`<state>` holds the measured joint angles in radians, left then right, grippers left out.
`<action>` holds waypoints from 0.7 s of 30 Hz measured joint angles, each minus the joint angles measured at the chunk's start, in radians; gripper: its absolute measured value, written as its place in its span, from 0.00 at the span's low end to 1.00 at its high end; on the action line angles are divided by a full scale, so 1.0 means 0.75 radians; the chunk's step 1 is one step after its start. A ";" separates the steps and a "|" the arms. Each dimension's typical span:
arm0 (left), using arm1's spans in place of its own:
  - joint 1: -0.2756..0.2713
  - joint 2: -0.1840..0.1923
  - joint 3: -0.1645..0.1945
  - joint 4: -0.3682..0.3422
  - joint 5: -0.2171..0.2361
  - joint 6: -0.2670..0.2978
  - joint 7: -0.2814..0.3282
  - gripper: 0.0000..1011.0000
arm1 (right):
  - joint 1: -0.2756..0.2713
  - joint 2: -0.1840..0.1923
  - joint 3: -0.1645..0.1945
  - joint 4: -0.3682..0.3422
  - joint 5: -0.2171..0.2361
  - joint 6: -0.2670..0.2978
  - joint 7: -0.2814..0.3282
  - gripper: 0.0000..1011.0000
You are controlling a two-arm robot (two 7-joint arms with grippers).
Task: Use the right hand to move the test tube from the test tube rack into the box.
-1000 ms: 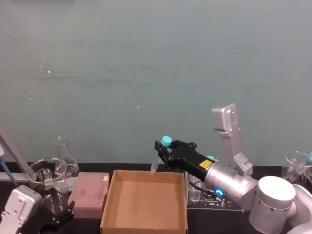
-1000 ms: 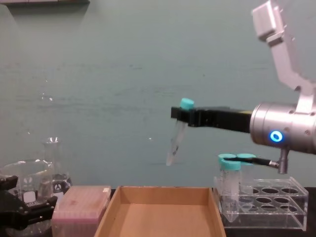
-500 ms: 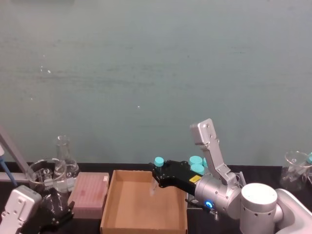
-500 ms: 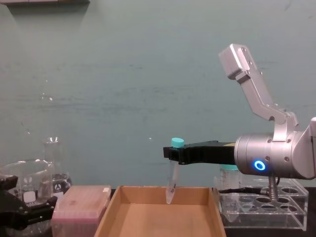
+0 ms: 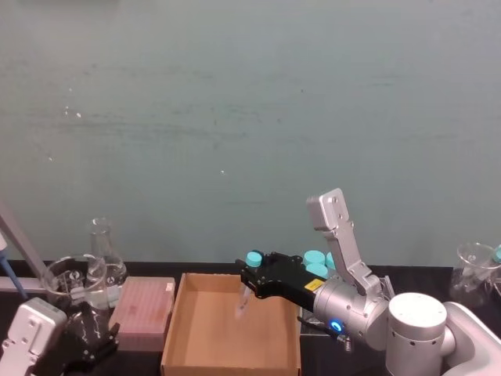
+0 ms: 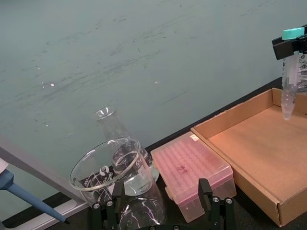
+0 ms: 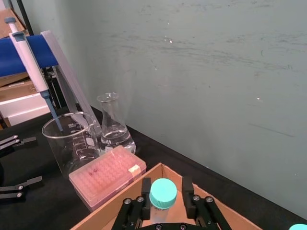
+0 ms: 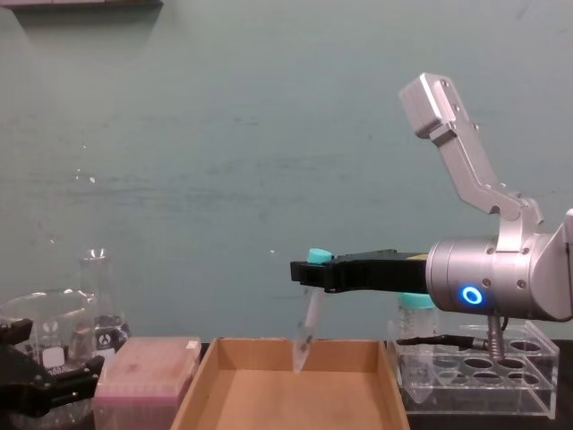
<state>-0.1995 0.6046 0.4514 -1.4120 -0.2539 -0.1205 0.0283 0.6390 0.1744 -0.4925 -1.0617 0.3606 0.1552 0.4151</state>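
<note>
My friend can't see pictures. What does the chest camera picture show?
The silver right gripper with black fingers holds a slim clear test tube with a teal cap, tilted, tip down over the brown cardboard box. A clear acrylic rack stands on its right, a pink plastic box on its left, where the black left gripper rests.

I hold the right hand (image 8: 309, 269) extended horizontally leftward, fingers clamped on the test tube (image 8: 308, 327). Left gripper (image 8: 40, 358) parked low, fingers spread.
</note>
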 joint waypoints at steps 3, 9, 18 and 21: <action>0.000 0.000 0.000 0.000 0.000 0.000 0.000 0.99 | 0.000 0.000 0.000 -0.001 0.000 -0.001 0.000 0.46; 0.000 0.000 0.000 0.000 0.000 0.000 0.000 0.99 | -0.001 0.001 0.001 -0.003 0.001 -0.003 0.000 0.64; 0.000 0.000 0.000 0.000 0.000 0.000 0.000 0.99 | -0.001 0.001 0.002 -0.004 0.003 -0.004 0.000 0.91; 0.000 0.000 0.000 0.000 0.000 0.000 0.000 0.99 | -0.001 0.001 0.002 -0.004 0.003 -0.004 0.000 0.99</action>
<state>-0.1995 0.6047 0.4514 -1.4120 -0.2539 -0.1205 0.0283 0.6378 0.1754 -0.4909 -1.0650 0.3631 0.1521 0.4150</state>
